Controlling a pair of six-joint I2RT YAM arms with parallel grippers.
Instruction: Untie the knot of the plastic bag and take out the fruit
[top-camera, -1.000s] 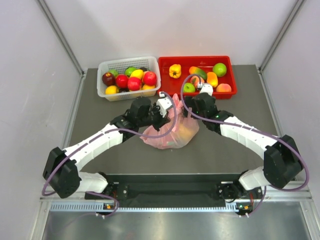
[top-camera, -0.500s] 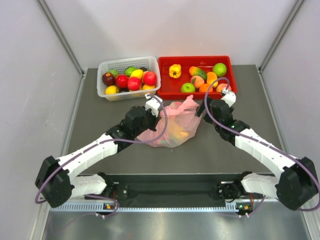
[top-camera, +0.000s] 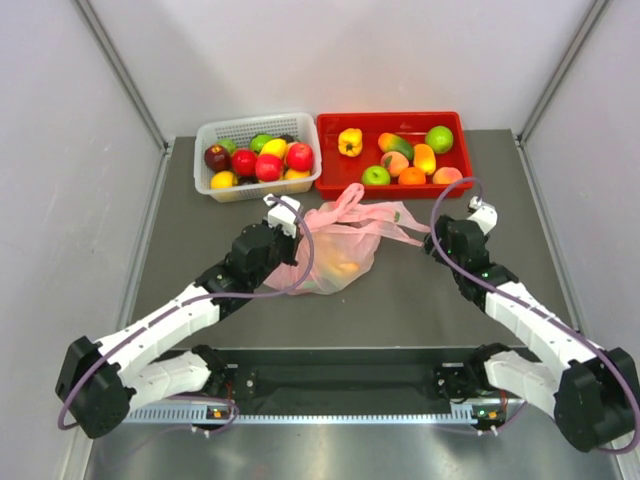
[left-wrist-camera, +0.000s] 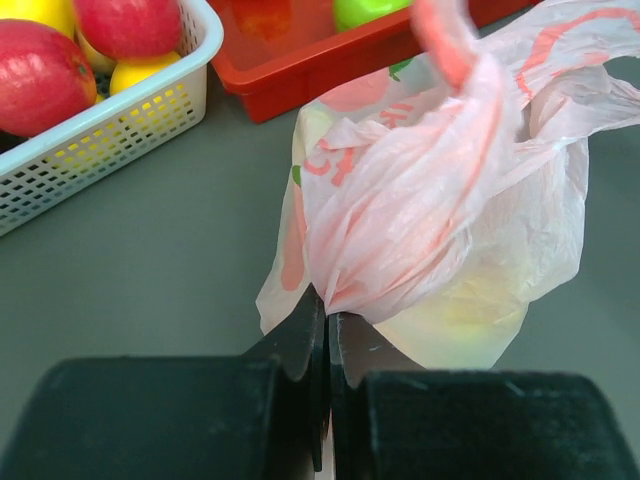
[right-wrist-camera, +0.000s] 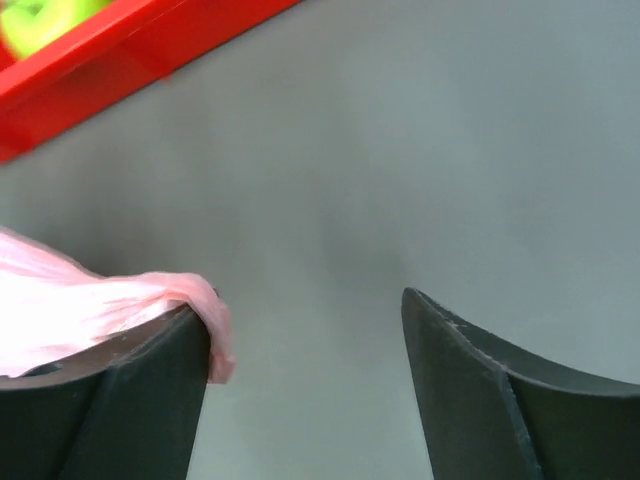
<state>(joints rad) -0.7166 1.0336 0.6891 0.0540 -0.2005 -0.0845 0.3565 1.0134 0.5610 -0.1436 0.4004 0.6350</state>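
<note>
The pink plastic bag (top-camera: 335, 250) lies on the grey table in front of the two fruit containers. My left gripper (top-camera: 297, 258) is shut on a bunch of the bag's plastic (left-wrist-camera: 400, 220) at its left side, jaws pressed together (left-wrist-camera: 327, 308). One loop handle (top-camera: 400, 222) stretches right to my right gripper (top-camera: 430, 240). That gripper (right-wrist-camera: 305, 300) is open, with the pink handle (right-wrist-camera: 120, 305) draped over one finger and nothing between the jaws. A yellowish fruit (left-wrist-camera: 460, 310) shows through the bag (top-camera: 345, 266). I cannot make out the knot.
A white basket (top-camera: 258, 118) of red, yellow and green fruit stands at the back left, seen also in the left wrist view (left-wrist-camera: 130, 110). A red tray (top-camera: 390, 116) with several fruits stands beside it on the right (right-wrist-camera: 90, 70).
The arms have drawn apart: my left gripper pulled its bunch of plastic back and left, my right gripper swung right, drawing a handle out long. The right jaws have narrowed a little.
</note>
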